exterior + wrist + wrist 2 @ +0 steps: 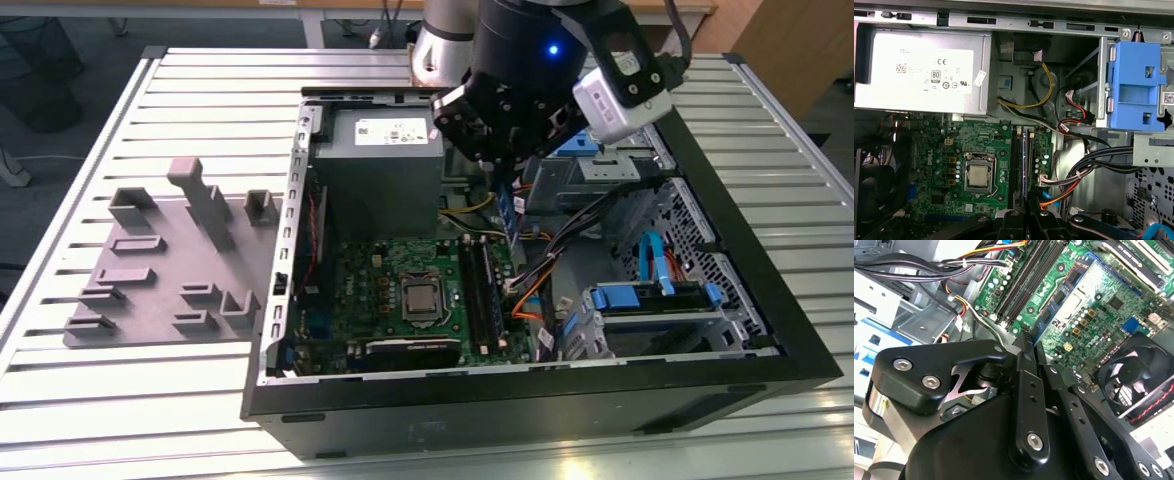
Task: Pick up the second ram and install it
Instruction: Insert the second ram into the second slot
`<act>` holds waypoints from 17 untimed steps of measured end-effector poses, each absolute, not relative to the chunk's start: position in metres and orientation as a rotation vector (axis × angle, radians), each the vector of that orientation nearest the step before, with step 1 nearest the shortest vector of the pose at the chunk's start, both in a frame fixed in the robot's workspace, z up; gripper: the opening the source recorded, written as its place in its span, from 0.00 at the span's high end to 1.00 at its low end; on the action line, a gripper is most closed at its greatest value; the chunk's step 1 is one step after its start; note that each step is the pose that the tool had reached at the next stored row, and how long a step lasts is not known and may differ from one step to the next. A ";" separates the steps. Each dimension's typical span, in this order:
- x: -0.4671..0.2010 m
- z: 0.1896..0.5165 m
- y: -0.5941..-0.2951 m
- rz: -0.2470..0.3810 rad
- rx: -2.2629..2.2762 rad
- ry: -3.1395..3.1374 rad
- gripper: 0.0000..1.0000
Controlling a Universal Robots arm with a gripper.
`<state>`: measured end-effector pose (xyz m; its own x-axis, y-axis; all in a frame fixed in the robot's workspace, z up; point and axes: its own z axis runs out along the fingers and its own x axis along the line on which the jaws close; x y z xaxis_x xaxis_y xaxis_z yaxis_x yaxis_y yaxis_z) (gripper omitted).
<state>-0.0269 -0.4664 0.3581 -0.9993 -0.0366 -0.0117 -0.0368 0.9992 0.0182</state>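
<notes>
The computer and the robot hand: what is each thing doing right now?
Case: side open, lying flat.
Gripper: shut on the ram, above the motherboard.
Ram: held edge-on over the slots, not yet seated.
Slots: long black slots, clips at the ends.
Processor: bare, no cooler on it.

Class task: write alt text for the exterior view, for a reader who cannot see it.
A black gripper on a robot arm holds a blue RAM stick upright inside an open computer case, just above the motherboard and its memory slots. A grey power supply sits behind the board, and a grey parts tray lies at the exterior view's left.
</notes>
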 end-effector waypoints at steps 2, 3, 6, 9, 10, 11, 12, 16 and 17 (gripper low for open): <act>-0.027 0.354 -0.466 0.029 -0.057 3.130 0.86; -0.027 0.353 -0.466 0.029 -0.057 3.130 0.86; -0.027 0.350 -0.466 0.028 -0.057 3.130 0.86; -0.027 0.350 -0.466 0.028 -0.057 3.130 0.86; -0.027 0.350 -0.466 0.028 -0.057 3.130 0.86; -0.027 0.350 -0.466 0.028 -0.057 3.130 0.86; -0.027 0.350 -0.466 0.028 -0.057 3.130 0.86; -0.027 0.350 -0.466 0.027 -0.057 3.130 0.86; -0.027 0.350 -0.467 0.027 -0.057 3.130 0.86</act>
